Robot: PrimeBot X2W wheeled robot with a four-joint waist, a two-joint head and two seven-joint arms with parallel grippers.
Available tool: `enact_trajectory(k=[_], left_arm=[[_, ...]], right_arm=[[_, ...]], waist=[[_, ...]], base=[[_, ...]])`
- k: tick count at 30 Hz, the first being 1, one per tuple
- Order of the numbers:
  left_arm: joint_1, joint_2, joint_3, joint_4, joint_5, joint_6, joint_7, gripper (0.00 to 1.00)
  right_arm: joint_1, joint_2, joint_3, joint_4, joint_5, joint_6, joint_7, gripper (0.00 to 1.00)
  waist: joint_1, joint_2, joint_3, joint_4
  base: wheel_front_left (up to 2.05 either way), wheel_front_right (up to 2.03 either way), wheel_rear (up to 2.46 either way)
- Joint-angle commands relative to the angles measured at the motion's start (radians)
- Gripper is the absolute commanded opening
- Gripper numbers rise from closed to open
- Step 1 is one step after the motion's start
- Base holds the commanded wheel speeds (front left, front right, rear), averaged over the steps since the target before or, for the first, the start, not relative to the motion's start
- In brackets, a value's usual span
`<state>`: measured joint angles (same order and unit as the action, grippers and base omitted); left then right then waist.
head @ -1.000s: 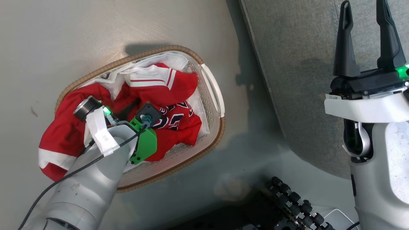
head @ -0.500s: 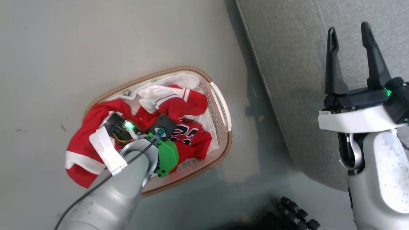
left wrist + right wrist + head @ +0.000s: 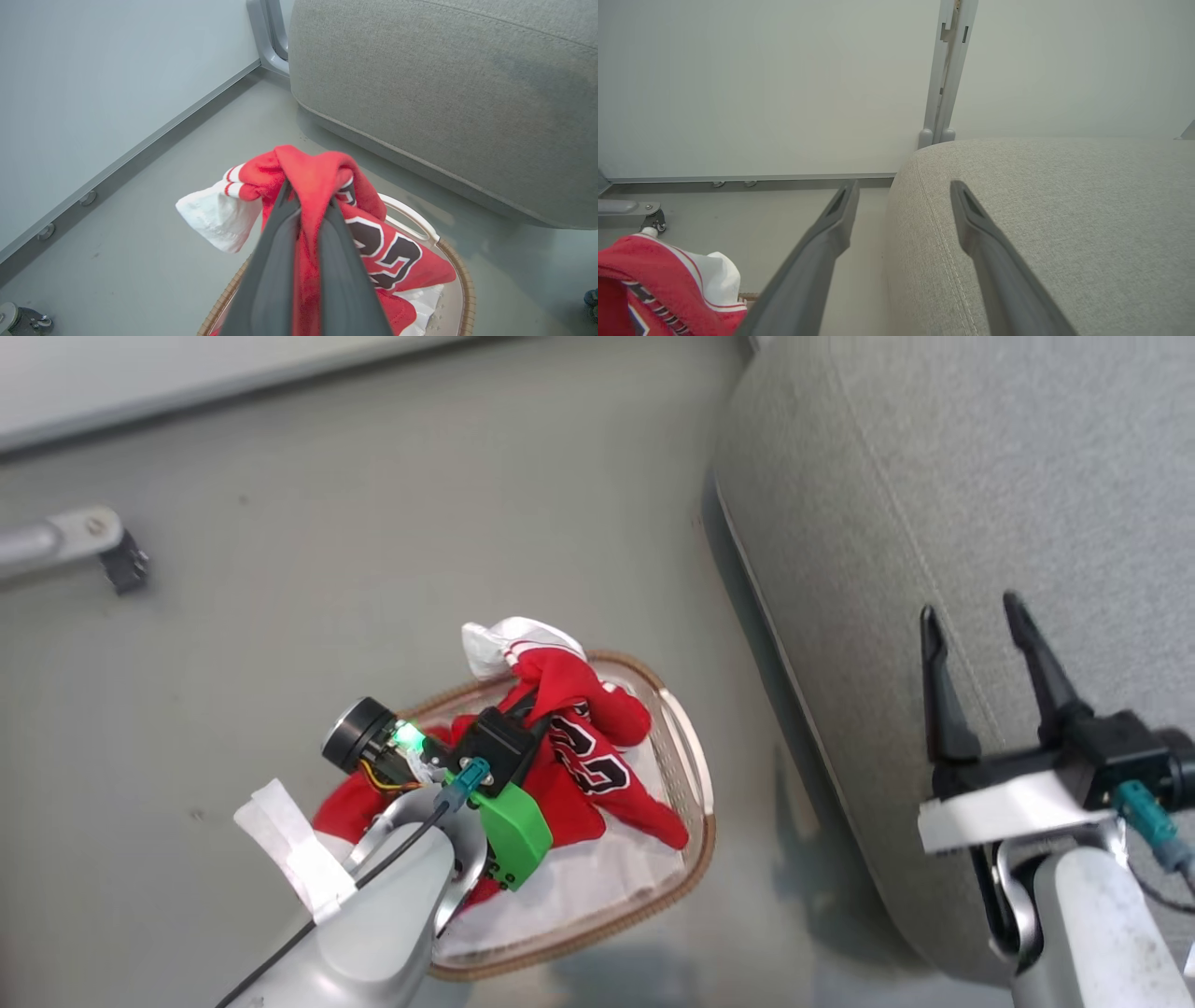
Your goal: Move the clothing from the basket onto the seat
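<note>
The white basket with a brown woven rim [image 3: 698, 821] stands on the floor to the left of the grey seat [image 3: 934, 476]. My left gripper [image 3: 308, 196] is shut on a fold of the red clothing [image 3: 588, 747], a jersey with black numerals. The pinched fold is raised above the basket [image 3: 462, 280], and the rest hangs down into it. More red fabric [image 3: 336, 812] lies at the basket's left side, partly hidden by my forearm. My right gripper [image 3: 971, 607] is open and holds nothing, over the seat's left edge [image 3: 1064, 210].
A white piece of clothing lies in the basket. A grey metal leg with a castor [image 3: 93, 537] stands on the floor at the far left. A wall with a baseboard [image 3: 233, 373] runs along the back, with a grey post [image 3: 268, 37] behind the seat's corner.
My left gripper has shut on the red jersey and lifted it out of the pile. The head camera has risen and the whole picture has shifted. The right gripper stays open.
</note>
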<state>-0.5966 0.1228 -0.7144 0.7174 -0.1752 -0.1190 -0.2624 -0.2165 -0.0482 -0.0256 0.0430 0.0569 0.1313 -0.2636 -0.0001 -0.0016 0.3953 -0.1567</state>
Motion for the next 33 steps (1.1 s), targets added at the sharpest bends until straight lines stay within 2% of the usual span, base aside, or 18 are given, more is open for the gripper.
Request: enact_trajectory(k=[1, 5, 10, 23, 27, 33], left_arm=[[0.026, 0.012, 0.001, -0.022, -0.003, -0.002, -0.004, 0.00], [0.045, 0.039, -0.002, -0.081, -0.022, -0.006, -0.004, 0.00], [-0.012, 0.087, -0.003, -0.153, -0.061, -0.010, 0.029, 0.00], [-0.236, 0.272, -0.041, -0.381, -0.173, -0.011, 0.209, 0.00], [-0.281, 0.284, -0.029, -0.413, -0.197, -0.011, 0.232, 0.00], [-0.309, 0.267, -0.031, -0.435, -0.209, -0.003, 0.262, 0.00]], right_arm=[[0.033, -0.004, 0.001, 0.008, -0.010, -0.001, -0.002, 1.00], [0.082, -0.004, 0.014, 0.027, -0.017, -0.001, -0.002, 1.00], [0.120, -0.004, 0.017, 0.039, -0.020, -0.001, -0.002, 1.00], [0.062, -0.004, 0.080, 0.047, -0.011, -0.001, -0.002, 1.00], [0.040, -0.004, 0.117, 0.055, -0.002, -0.001, -0.002, 1.00], [0.009, -0.004, 0.224, 0.063, 0.034, -0.001, -0.002, 1.00]], waist=[[0.0001, 0.0016, -0.183, 0.075], [0.0001, 0.0016, -0.272, 0.086], [0.0001, 0.0016, -0.358, 0.095], [0.0001, 0.0016, -0.397, 0.087], [0.0001, 0.0016, -0.398, 0.086], [0.0001, 0.0016, -0.401, 0.092]], base=[[0.00, 0.00, 0.00], [0.00, 0.00, 0.00], [0.00, 0.00, 0.00], [0.00, 0.00, 0.00], [0.00, 0.00, 0.00], [0.00, 0.00, 0.00]])
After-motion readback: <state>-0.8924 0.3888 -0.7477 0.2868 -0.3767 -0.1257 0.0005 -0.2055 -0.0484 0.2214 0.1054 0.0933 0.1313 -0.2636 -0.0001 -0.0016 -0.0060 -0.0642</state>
